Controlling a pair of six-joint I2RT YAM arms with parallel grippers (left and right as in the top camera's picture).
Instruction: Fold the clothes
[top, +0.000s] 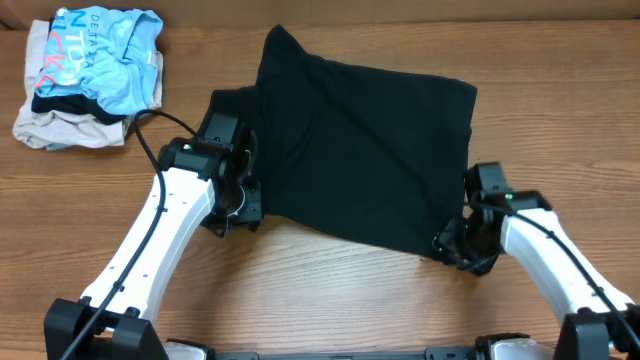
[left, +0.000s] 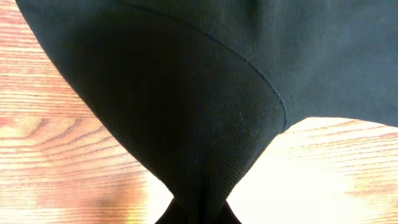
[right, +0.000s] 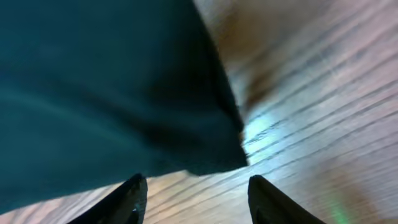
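— What fills the upper left of the frame?
— A dark T-shirt (right: 106, 87). Its corner ends near the middle.
— And the fingers (right: 132, 199)?
— Both tips poke in at the bottom edge, spread apart, with bare wood-grain tabletop (right: 323, 112) between them. Everything's blurred.

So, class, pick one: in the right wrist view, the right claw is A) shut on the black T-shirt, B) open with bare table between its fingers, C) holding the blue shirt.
B: the right claw has its fingers apart over bare table, and the black T-shirt ends just beyond their tips.
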